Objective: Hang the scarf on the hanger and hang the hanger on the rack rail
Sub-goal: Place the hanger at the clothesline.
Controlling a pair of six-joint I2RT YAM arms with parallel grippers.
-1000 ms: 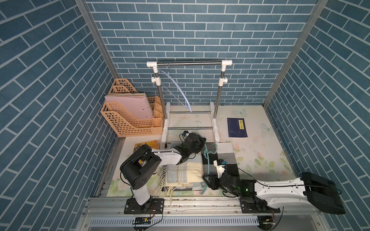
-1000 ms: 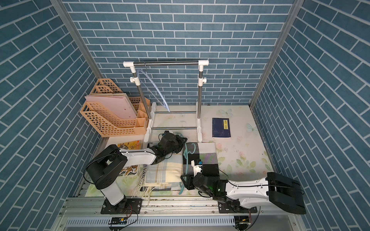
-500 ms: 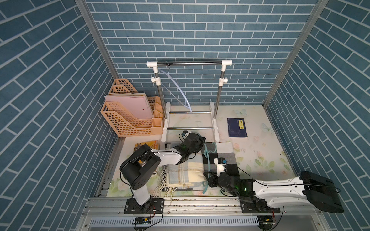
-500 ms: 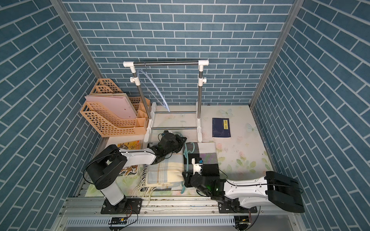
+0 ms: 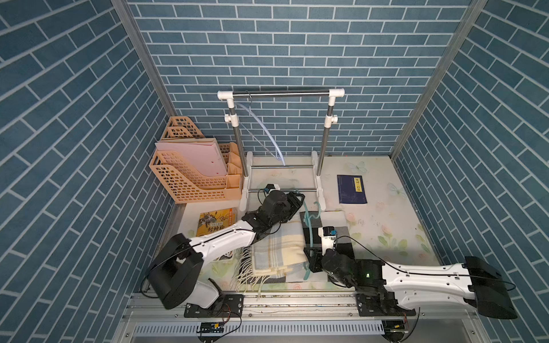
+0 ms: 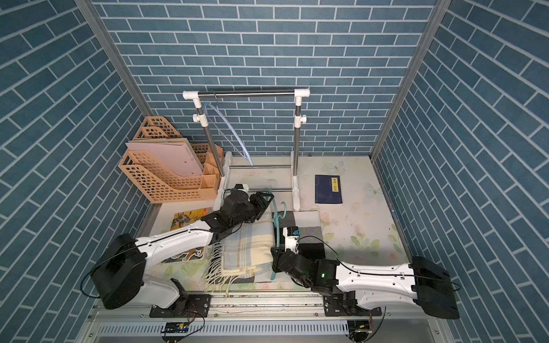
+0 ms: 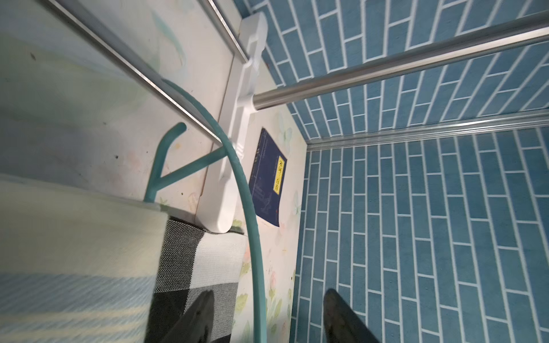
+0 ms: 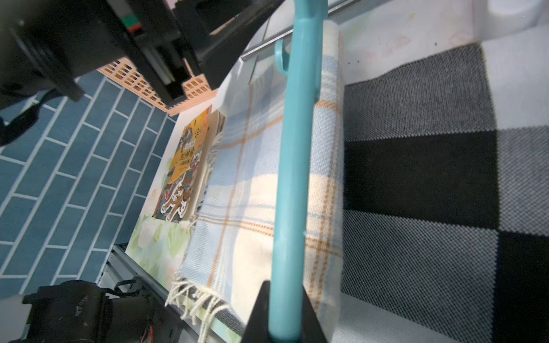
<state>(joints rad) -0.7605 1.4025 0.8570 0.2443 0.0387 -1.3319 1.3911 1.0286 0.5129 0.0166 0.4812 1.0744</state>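
Since a second ago the left end effector (image 7: pixel 267 311) has let go: its fingers (image 7: pixel 202 308) now stand spread, with the teal hanger (image 7: pixel 237 166) running loose between them. The right end effector (image 8: pixel 285 311) has closed and now pinches the hanger's straight bar at the near end.

Behind them stands the clothes rack (image 5: pixel 280 92), a clear hanger (image 5: pixel 261 124) hooked on its top bar. The rack's low front rail crosses just by the teal hanger's far end. Orange file trays (image 5: pixel 190 178) stand left of the rack, a yellow book (image 5: pixel 215 221) lies by the left arm and a blue book (image 5: pixel 352 188) lies on the floral surface (image 5: pixel 386 237) to the right.

The scarf (image 5: pixel 276 246) lies folded flat on the surface, part over a checked black-and-grey cloth (image 8: pixel 416 178), its fringe toward the front rail. The teal hanger lies along the scarf's right edge in both top views, long axis running from the front rail toward the rack, hook at the rack end.
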